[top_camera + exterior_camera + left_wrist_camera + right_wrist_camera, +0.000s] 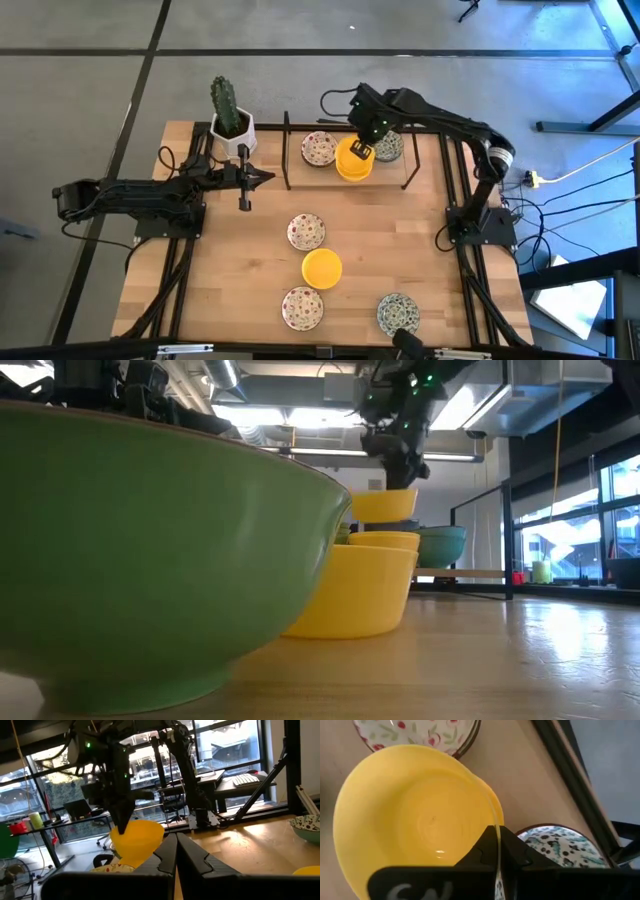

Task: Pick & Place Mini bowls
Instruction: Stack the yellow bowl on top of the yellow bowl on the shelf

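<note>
My right gripper (362, 150) is shut on a plain yellow mini bowl (350, 163) at the table's far side, between a red-speckled bowl (319, 149) and a grey-green patterned bowl (388, 147). In the low view the held bowl (383, 505) hangs above another yellow bowl (383, 541). My left gripper (268, 179) is shut and empty, level above the table's left part, pointing right. Near the front stand two red-speckled bowls (306, 232) (302, 307), a yellow bowl (322, 268) and a grey-green bowl (398, 314). My right gripper pinches the yellow bowl's rim (492, 822) on the side toward the arm, one finger inside the bowl and one outside. The fingers come from above, pointing down. The bowl is lifted clear, mouth up and roughly level, over a second yellow bowl's rim (496, 802).
A white pot with a cactus (231, 122) stands at the far left corner. A thin black frame (288, 150) with upright posts flanks the far bowls. The near grey-green bowl's green outer wall (150, 560) fills the low view's left. Bare wood lies right of the table's middle.
</note>
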You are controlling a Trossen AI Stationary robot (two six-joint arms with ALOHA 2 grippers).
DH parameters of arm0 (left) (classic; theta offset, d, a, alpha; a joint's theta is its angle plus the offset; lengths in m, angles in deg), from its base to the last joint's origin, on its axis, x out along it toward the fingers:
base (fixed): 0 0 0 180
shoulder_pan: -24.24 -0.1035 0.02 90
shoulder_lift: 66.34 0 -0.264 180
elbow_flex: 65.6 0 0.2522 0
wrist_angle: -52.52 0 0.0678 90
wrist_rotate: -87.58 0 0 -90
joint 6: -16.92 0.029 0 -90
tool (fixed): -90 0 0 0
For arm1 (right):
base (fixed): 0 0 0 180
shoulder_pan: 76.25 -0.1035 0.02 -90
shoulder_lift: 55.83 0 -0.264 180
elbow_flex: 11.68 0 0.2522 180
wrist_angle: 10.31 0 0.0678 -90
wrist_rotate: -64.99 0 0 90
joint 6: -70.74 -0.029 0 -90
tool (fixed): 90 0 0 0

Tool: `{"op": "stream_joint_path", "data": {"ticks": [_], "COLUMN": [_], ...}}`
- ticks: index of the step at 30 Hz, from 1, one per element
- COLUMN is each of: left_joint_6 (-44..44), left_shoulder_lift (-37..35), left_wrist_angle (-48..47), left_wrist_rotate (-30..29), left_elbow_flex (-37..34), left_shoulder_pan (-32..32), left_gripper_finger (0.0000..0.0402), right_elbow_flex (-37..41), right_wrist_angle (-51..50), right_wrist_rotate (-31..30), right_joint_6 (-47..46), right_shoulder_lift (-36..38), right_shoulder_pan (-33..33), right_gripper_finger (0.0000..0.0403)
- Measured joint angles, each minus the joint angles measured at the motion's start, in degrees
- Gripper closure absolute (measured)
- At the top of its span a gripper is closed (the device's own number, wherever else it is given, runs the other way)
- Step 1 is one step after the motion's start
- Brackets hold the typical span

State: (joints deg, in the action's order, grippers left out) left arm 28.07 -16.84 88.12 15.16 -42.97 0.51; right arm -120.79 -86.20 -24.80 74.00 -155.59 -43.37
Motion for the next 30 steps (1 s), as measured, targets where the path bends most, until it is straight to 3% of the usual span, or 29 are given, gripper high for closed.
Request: {"op": "stream_joint_path", "data": {"ticks": [30], "left_joint_6": [0.0], "left_shoulder_lift": [0.0], "left_wrist_angle": [-0.1], "left_wrist_rotate": [0.0], "left_elbow_flex": [0.0], "left_shoulder_pan": [0.0], "left_gripper_finger": [0.0396], "right_elbow_flex": [0.1], "right_wrist_angle": [-0.4], "right_wrist_rotate": [-3.7], "right_joint_6": [-5.6], "right_shoulder_lift": [-3.1], "right_shoulder_pan": [-0.2], "right_gripper_finger": [0.0393]}}
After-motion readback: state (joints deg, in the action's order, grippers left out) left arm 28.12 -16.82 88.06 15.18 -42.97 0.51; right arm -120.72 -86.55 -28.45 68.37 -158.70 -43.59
